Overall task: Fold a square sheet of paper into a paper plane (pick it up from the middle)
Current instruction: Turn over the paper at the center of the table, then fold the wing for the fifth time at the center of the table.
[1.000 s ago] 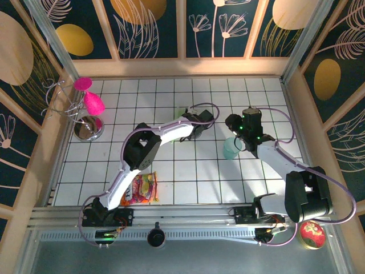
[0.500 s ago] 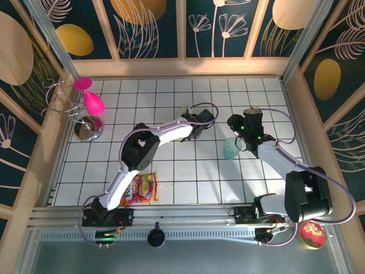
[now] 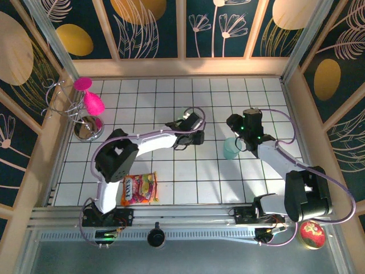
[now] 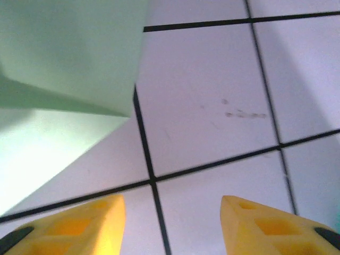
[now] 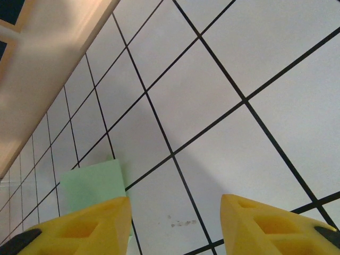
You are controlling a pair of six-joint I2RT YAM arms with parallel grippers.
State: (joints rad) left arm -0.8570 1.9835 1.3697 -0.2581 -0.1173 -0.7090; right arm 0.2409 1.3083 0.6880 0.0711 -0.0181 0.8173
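Left gripper [image 4: 172, 226]: released, jaws apart, nothing between them, low over the counter [image 4: 212, 106]. Paper [image 4: 69, 53]: lying on the counter at 11 o'clock of that gripper, with one flap seemingly raised over a paler layer. Right gripper [image 5: 175, 223]: released and empty, with the paper at its 10 o'clock. Recommended: the flap is to be pinned flat by one gripper while the crease is pressed by the other, with the edges kept aligned.

The bench [image 3: 171, 171] is white, gridded black. The sheet of paper [image 4: 69, 53] is pale mint-green, the cup [image 3: 231, 149] translucent teal, the snack packet [image 3: 138, 189] orange and yellow (some red too), the walls [image 3: 154, 28] navy with gold ovals.
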